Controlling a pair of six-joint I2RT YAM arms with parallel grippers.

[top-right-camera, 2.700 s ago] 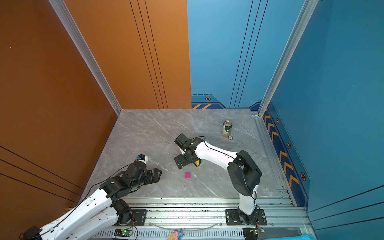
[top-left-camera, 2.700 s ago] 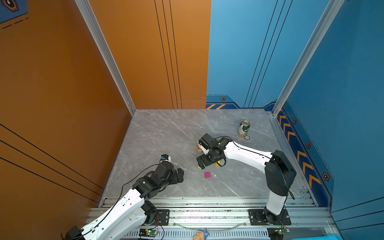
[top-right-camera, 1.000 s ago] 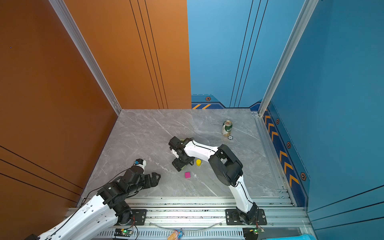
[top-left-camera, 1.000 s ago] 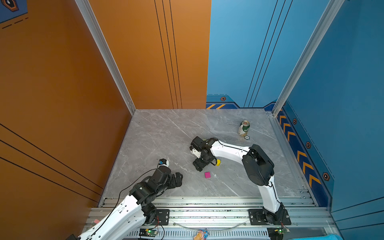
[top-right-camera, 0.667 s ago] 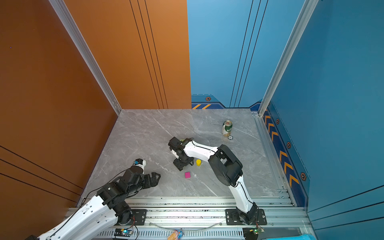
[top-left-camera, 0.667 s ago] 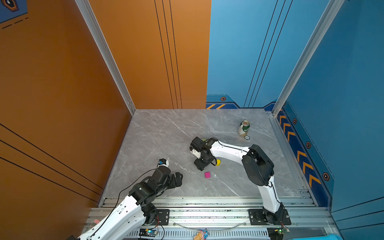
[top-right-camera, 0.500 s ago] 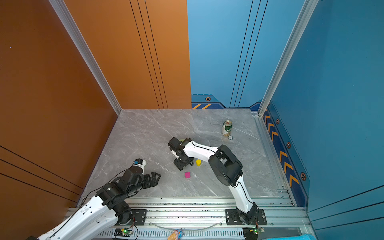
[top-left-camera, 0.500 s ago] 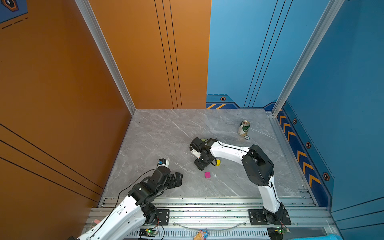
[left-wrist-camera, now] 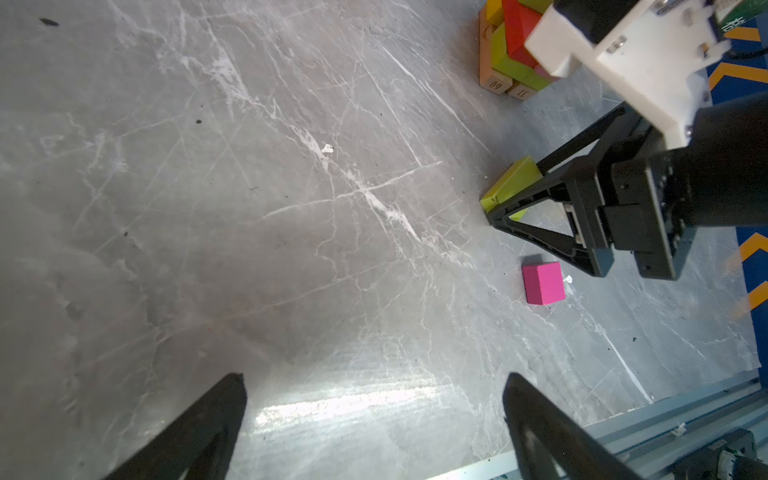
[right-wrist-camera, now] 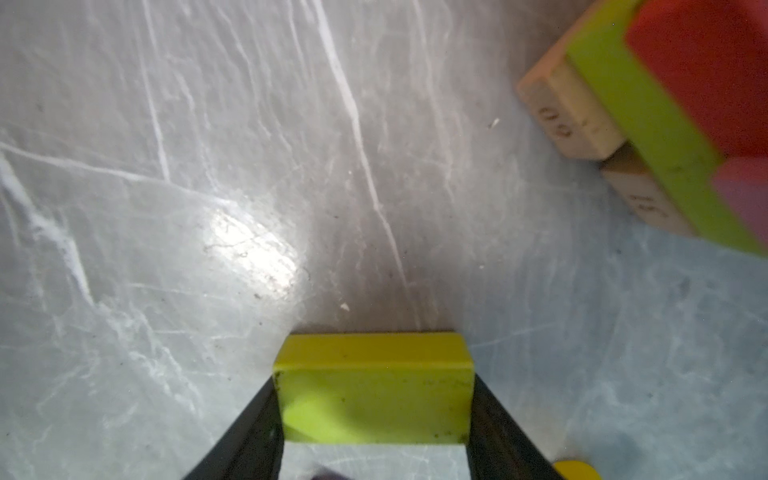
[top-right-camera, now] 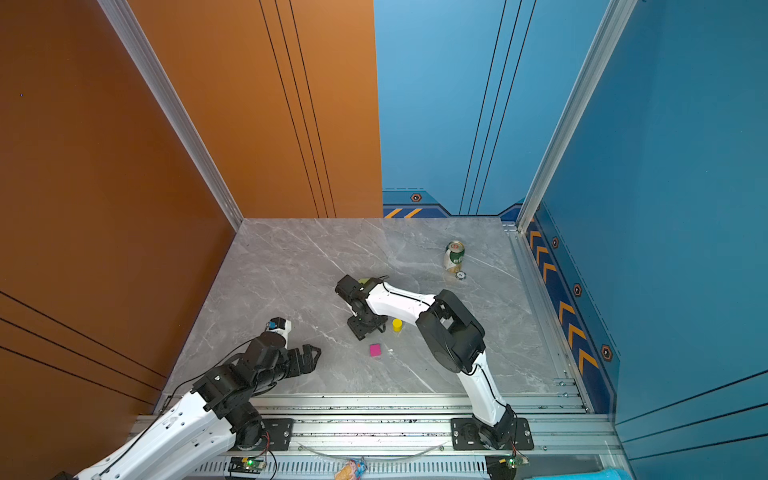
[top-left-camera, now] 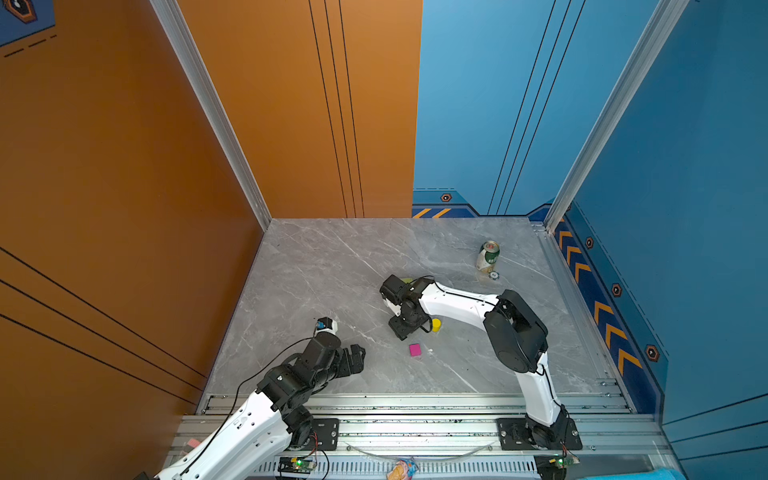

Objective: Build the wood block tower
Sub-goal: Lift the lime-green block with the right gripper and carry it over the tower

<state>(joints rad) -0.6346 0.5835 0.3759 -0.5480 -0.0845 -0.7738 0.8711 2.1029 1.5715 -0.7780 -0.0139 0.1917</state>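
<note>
My right gripper [right-wrist-camera: 374,376] is shut on a lime-green wood block [right-wrist-camera: 374,390], held by its two ends low at the table; the left wrist view shows that gripper [left-wrist-camera: 496,208] and the block [left-wrist-camera: 511,180] side-on. The tower [right-wrist-camera: 648,104] stands just beyond: two tan bars lowest, then lime-green, red and pink pieces [left-wrist-camera: 511,54]. In both top views the right wrist hides nearly all of it. A yellow cylinder [top-left-camera: 436,324] [top-right-camera: 397,325] and a magenta cube [top-left-camera: 414,350] [top-right-camera: 375,350] lie loose beside the right gripper [top-left-camera: 401,330]. My left gripper [left-wrist-camera: 374,378] is open and empty, near the front left [top-left-camera: 357,359].
A green-white drink can [top-left-camera: 488,255] [top-right-camera: 454,255] stands at the back right with a small round token [top-left-camera: 493,275] in front of it. Orange and blue walls enclose the grey marble table [top-left-camera: 332,270]. A metal rail [top-left-camera: 415,405] runs along the front edge.
The right gripper's jaws have closed onto the lime-green block. The right arm folded its elbow nearer earlier on. The left arm drew back a little.
</note>
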